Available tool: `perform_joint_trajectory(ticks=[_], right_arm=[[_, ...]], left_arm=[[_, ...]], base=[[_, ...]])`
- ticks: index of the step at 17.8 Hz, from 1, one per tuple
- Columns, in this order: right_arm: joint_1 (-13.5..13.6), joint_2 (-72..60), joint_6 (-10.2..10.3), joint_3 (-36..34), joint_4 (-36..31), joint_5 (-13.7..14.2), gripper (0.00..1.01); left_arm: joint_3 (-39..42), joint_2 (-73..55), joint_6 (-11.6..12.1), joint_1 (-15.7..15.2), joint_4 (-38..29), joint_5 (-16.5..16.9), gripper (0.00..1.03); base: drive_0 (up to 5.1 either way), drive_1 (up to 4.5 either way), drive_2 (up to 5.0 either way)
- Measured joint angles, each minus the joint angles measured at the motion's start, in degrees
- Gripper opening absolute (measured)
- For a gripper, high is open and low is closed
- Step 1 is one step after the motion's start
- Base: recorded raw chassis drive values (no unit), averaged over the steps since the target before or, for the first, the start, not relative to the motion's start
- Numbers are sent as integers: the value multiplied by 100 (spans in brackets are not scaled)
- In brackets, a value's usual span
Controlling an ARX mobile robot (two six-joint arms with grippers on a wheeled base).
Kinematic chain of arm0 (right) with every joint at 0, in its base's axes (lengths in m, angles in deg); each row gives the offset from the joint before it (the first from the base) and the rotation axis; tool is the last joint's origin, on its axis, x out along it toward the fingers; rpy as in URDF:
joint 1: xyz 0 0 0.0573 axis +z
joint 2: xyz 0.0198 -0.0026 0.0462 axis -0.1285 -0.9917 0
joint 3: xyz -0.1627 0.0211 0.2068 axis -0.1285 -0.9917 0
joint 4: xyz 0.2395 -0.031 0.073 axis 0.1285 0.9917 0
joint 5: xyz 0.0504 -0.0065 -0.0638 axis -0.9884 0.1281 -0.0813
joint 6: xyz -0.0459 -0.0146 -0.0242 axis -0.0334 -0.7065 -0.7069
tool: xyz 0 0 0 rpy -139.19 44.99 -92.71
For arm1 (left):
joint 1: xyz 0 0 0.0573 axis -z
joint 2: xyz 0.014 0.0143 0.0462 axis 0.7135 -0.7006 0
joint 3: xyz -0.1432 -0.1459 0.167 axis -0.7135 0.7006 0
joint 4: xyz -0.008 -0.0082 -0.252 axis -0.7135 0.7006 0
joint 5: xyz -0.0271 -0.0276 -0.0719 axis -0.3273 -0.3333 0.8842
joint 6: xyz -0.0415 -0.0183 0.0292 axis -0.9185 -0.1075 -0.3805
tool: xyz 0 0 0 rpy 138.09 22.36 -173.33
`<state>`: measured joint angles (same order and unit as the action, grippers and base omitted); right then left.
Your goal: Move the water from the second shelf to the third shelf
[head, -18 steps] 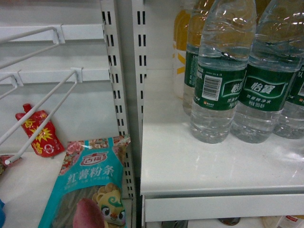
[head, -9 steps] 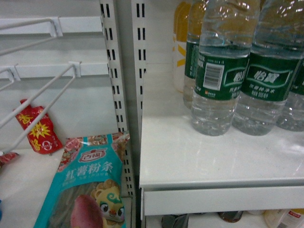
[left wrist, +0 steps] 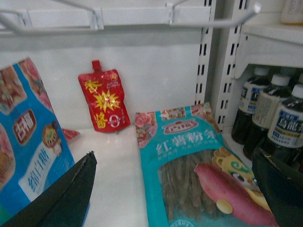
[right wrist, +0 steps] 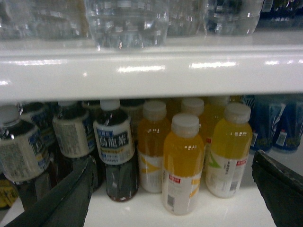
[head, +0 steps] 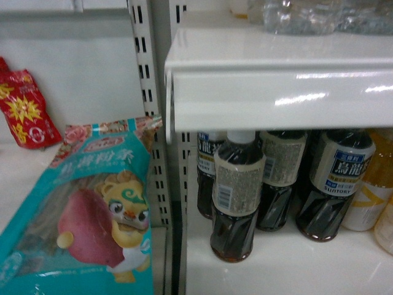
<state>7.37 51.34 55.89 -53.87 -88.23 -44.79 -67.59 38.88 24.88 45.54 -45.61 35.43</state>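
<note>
**Water sits overhead, both grippers low and empty**

The water bottles (right wrist: 128,21) stand upright on the upper shelf (right wrist: 151,66), only their clear ribbed bases showing along the top of the right wrist view; the same bases show at the top right of the head view (head: 301,15). Their long axis runs straight up, so a grasp would have to come at the side of a bottle, level with its body.

From the right gripper (right wrist: 173,194) the water lies above and a little farther in, past the white shelf lip. That gripper looks in under the shelf, at the orange drink bottles (right wrist: 184,161) and dark tea bottles (right wrist: 113,151), with its jaws spread wide and nothing between them. By my reckoning it is the nearer arm and must rise above the lip before it can reach a bottle.

The left gripper (left wrist: 173,194) is well off to the left, in the next bay, over the teal noodle packet (left wrist: 189,165) and near the red pouch (left wrist: 104,101). Its jaws too stand apart and empty. The water is up and to its right, beyond the slotted upright (left wrist: 227,61).
</note>
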Motion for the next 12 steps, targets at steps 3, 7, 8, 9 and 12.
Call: perform_joint_trajectory(ticks=[3, 7, 8, 9, 12], right_arm=[[0, 0, -4, -2, 4, -7, 98], [0, 0, -7, -2, 24, -7, 98], [0, 0, -7, -2, 17, -4, 98], [0, 0, -7, 0, 20, -4, 98], [0, 0, -4, 0, 13, -4, 98]], left_arm=[[0, 0, -2, 0, -2, -2, 98], [0, 0, -2, 0, 20, 0, 98], [0, 0, 0, 0, 15, 2, 98], [0, 0, 0, 0, 15, 0, 98], [0, 0, -2, 0, 13, 2, 98]], base=[[0, 0, 0], [0, 0, 0], [0, 0, 0], [0, 0, 0], [0, 0, 0]])
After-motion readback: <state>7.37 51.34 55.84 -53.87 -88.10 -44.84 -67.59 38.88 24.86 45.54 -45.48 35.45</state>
